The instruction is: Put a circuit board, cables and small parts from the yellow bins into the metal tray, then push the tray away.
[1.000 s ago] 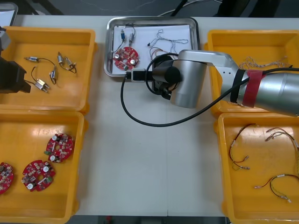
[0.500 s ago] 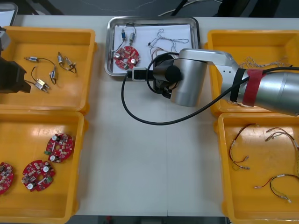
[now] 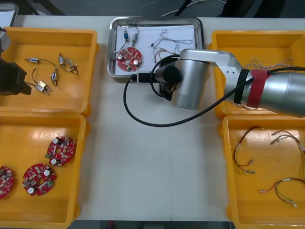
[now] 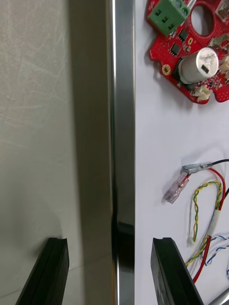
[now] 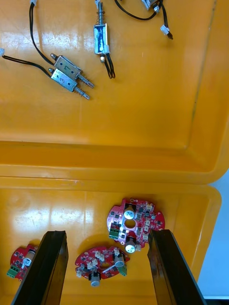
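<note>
On the light table (image 3: 143, 162), the metal tray (image 3: 111, 47) sits far centre. The right gripper (image 4: 109, 243), fingers spread, straddles its near rim, one finger inside. The left gripper (image 5: 107, 236), also spread, hangs over the left yellow bins (image 3: 47, 32).

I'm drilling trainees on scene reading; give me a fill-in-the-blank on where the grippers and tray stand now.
The right gripper straddles the near ____ of the tray.
Inside lies ____ circuit board.
Over the bins, the left gripper holds its fingers ____, not shut.
Missing: rim; one; open.
</note>
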Controlling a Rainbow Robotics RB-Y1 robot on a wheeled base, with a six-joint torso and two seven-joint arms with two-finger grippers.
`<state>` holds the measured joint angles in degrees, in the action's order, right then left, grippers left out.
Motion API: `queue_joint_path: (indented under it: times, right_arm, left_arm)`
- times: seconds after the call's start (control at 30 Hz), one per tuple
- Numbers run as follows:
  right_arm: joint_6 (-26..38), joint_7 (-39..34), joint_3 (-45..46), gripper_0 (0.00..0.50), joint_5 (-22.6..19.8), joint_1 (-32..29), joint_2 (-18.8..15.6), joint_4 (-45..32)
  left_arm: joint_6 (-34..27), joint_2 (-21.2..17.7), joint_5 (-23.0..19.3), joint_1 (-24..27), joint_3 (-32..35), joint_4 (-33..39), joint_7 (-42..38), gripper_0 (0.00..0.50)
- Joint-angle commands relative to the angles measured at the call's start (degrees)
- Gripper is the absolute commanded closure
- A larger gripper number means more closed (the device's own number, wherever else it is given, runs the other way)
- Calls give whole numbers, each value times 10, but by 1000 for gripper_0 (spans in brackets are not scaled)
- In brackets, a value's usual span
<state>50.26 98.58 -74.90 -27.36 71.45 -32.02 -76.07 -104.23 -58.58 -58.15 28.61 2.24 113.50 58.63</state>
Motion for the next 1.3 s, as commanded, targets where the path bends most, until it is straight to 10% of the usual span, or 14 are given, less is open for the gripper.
queue_joint_path:
  times: [0.03,0.7,1.3]
  right_arm:
    - [37,33,18,0,-4,25,4,-39]
    - [219,26,80,0,-52,25,0,-162]
    - [422,-141,256,0,-226,25,-12,-176]
  left_arm:
    - [-5,-24,5,-6,14,4,47,0]
    - [-5,-24,5,-6,14,4,47,0]
    - [-5,-24,5,-6,14,4,47,0]
